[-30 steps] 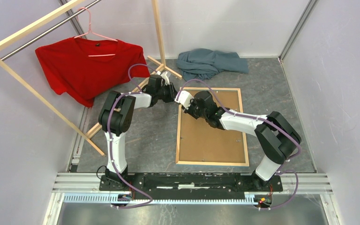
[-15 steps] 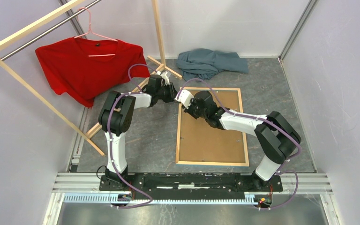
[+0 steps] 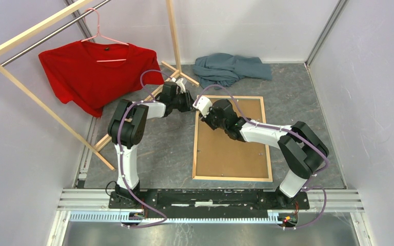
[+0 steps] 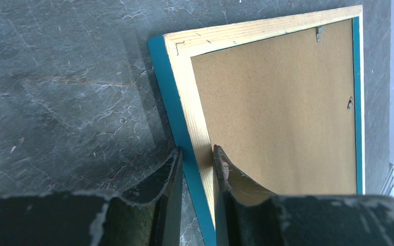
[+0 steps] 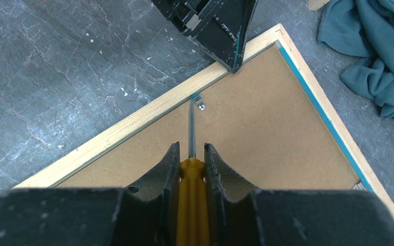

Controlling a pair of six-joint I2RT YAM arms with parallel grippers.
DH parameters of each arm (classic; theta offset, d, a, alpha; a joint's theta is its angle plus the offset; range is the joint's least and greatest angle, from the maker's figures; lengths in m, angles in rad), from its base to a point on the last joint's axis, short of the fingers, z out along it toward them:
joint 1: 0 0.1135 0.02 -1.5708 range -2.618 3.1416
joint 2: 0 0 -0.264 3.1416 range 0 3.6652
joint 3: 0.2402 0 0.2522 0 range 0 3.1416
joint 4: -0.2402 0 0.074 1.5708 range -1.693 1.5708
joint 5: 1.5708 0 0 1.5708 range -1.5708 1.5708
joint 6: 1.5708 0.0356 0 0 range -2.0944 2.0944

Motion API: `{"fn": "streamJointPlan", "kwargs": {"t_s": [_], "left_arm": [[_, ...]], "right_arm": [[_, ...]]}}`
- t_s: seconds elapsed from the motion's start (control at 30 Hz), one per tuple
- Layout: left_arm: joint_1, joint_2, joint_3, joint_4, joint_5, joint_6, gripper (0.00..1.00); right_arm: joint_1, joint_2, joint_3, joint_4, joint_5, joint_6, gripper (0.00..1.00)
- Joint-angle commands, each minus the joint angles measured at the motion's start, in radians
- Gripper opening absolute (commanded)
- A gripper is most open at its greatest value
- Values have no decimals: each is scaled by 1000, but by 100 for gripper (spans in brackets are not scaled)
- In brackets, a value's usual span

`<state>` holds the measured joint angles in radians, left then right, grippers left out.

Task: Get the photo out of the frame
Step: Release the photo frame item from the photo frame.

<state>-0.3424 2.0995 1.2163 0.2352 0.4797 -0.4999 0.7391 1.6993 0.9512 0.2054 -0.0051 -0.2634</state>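
Wooden frame (image 4: 187,102) edge pinched by left claw (image 4: 196,151); right claw (image 5: 190,148) clamps yellow screwdriver (image 5: 191,184).

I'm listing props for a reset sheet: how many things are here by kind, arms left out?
Textiles: 2 (red T-shirt, grey-blue cloth)
Hangers: 1 (pink hanger)
Clothes racks: 1 (wooden rack)
Picture frames: 1 (frame, back side up)
Backing boards: 1 (brown backing board)
Screwdrivers: 1 (yellow-handled screwdriver, in the right tool)
Total: 7
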Motion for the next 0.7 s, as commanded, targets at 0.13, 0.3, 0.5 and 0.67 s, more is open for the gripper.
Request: {"fn": "streamJointPlan", "kwargs": {"t_s": [0.13,0.3,0.5,0.67], "left_arm": [[-7,40,-15,-34,21,-31,26],[-7,42,-14,-34,21,-31,25],[-7,41,-15,-34,22,-31,25],[-7,38,-15,-34,21,-31,25]], "right_arm": [[0,38,-9,-9,36,57,0],[0,36,-9,-11,37,69,0],[-4,38,-8,-17,32,85,0],[-15,34,-11,-16,27,102,0]]}}
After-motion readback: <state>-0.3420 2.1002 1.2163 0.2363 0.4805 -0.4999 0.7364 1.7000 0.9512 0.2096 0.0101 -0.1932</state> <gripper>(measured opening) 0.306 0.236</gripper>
